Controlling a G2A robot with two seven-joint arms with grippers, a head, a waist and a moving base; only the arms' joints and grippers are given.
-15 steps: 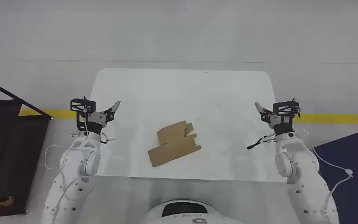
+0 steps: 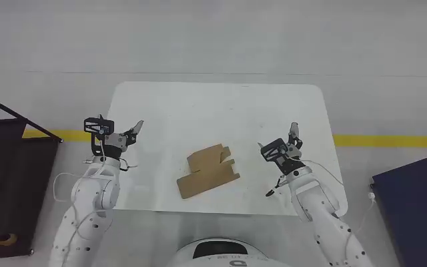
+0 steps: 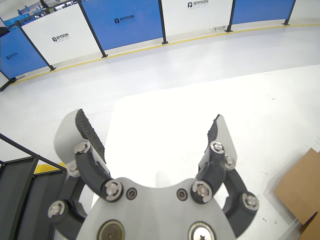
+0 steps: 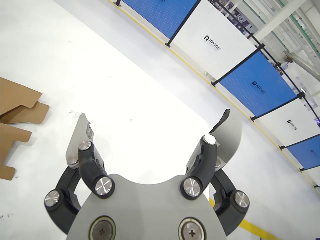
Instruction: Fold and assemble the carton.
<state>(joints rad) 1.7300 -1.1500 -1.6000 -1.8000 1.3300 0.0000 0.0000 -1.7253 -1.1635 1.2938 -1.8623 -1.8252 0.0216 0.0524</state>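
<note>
Both the left tool (image 3: 147, 118) and right tool (image 4: 155, 114) gape empty, flanking the carton (image 2: 208, 173).

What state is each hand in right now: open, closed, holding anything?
Left hand: open, holding nothing.
Right hand: open, holding nothing; the carton lies flat, untouched.

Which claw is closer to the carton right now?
The right claw, over the table near the carton; the left claw hangs at the table's edge, farther off.
</note>
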